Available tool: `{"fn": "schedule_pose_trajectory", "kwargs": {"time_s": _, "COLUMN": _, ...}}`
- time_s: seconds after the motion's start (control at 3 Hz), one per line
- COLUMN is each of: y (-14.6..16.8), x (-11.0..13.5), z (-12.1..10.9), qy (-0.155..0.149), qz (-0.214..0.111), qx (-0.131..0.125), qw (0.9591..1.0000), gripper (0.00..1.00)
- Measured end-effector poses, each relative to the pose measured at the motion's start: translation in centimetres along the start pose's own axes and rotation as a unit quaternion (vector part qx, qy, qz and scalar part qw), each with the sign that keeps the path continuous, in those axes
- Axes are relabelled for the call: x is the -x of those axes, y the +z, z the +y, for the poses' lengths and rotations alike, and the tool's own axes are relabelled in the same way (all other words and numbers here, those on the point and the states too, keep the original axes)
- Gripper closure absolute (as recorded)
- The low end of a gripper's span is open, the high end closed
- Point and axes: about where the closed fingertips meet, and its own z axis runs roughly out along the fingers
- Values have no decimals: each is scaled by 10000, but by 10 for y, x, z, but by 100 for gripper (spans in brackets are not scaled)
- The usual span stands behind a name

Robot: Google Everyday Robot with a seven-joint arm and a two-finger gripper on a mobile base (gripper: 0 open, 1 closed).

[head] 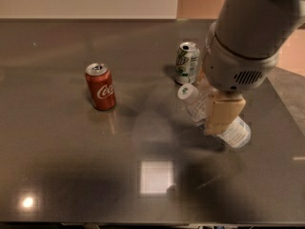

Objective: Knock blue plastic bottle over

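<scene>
Grey and glossy, the surface (57, 166) carries three drink containers and mirrors a pale square of light (156, 177) toward 6 o'clock from its middle, with a small round glare (27, 202) out at 8 o'clock.

The blue plastic bottle (238, 132) is at about 3 o'clock from the centre of the surface. It is tipped far over rather than upright. Its white cap (186, 92) points toward 10 o'clock and its clear base toward 4 o'clock. Whether it rests fully flat on the surface cannot be told, because its middle is covered.

The gripper (222, 114) is right over that middle. It hangs from the broad grey arm housing (245, 42), which enters from 1 o'clock. A tan part of the gripper lies across the bottle's body between cap and base, on the side nearer the camera, and appears to touch it. The gripper is slightly open, though the far side is mostly hidden behind the bottle and the housing.

A green-and-white soda can (187, 62) stands upright just beyond the cap, at 12 o'clock from it, near but apart. A red Coca-Cola can (100, 86) stands upright at 9 o'clock from the bottle, well apart from it and from the gripper.
</scene>
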Motion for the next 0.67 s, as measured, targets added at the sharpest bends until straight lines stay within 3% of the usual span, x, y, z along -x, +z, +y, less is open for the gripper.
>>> {"fn": "schedule_pose_trajectory", "kwargs": {"time_s": 0.67, "y": 35, "x": 16, "z": 10, "qy": -286, "qz": 505, "qx": -45, "qw": 9983, "gripper": 35}}
